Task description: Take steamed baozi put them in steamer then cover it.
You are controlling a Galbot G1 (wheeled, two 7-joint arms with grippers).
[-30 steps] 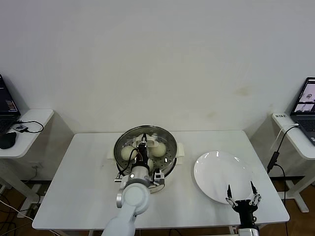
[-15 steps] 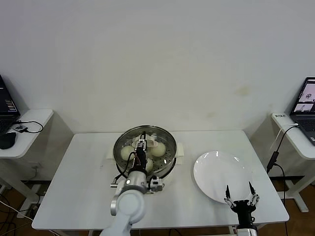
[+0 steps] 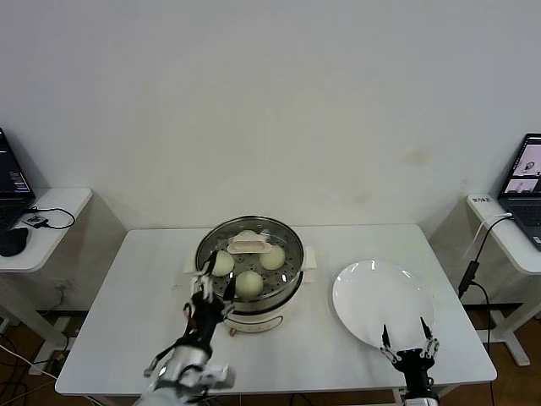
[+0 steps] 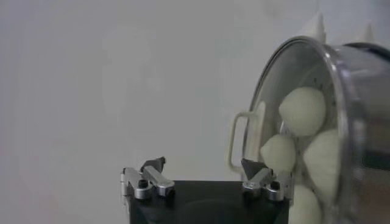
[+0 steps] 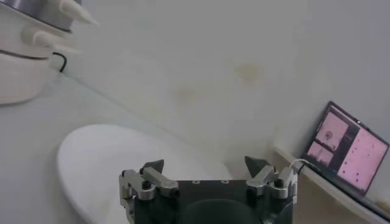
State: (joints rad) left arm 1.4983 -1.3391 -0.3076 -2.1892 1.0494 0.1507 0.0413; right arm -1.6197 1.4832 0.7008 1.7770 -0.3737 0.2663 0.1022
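The cover [image 3: 250, 245] is seen seated on the steamer [image 3: 249, 264], with the steamed baozi [image 3: 248, 282] visible beneath the glass. A clean retreat is called for: the arm should be drawn straight back so the rim is not nudged. The left gripper [image 3: 205, 298] is held high just beside the pot's near-left wall, fingers spread, nothing grasped. The right gripper [image 3: 409, 342] is parked by the plate [image 3: 372, 292], fingers apart and empty.

Steamer [image 3: 249, 269] w/ cover [image 3: 248, 245] blocks bench [image 3: 127, 321] centre. Plate [image 3: 376, 300] fills right front; left side passable.
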